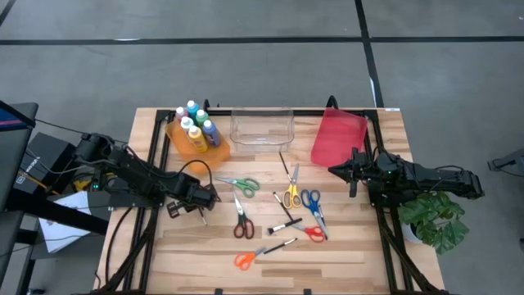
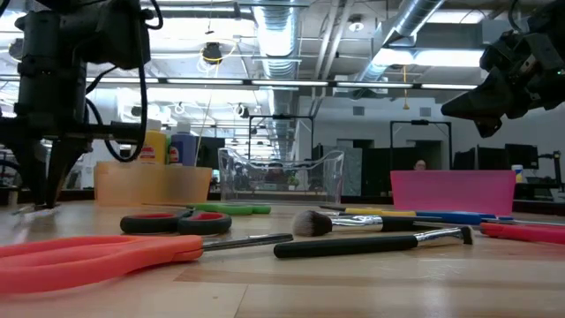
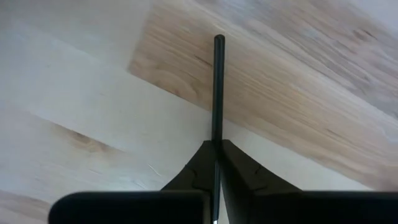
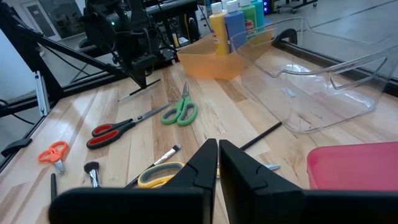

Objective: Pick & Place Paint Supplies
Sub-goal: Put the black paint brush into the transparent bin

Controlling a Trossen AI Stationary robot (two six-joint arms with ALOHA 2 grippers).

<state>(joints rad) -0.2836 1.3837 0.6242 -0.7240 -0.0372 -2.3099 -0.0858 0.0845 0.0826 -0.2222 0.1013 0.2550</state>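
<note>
1. High view: the left gripper (image 1: 202,205) sits low over the bare left part of the pale wooden slatted table (image 1: 344,254), jaws pinched on a thin dark paintbrush (image 1: 204,215). The right gripper (image 1: 334,169) waits shut near the right edge, just beside the red plastic bin (image 1: 337,136). The orange plastic bin (image 1: 176,138) holding small paint bottles (image 1: 196,128) and the clear plastic bin (image 1: 262,127) line the far edge. Green-handled scissors (image 1: 240,184), dark red-handled scissors (image 1: 241,221), yellow-handled scissors (image 1: 291,191), blue-handled scissors (image 1: 312,203), red-handled scissors (image 1: 308,231), orange-handled scissors (image 1: 249,258) and loose brushes crowd the middle; the near-left and near-right corners lie open
2. Low view: the left gripper (image 2: 51,201) reaches down to the tabletop at left, apart from the orange-handled scissors (image 2: 79,256) in front; a fluffy-tipped brush (image 2: 362,223) lies mid-table
3. Left wrist view: the two dark fingers (image 3: 193,174) are closed narrow on the thin dark paintbrush (image 3: 217,87), which points ahead over bare wood
4. Right wrist view: its fingers (image 4: 199,165) meet, holding nothing, above the yellow-handled scissors (image 4: 155,175)
</note>
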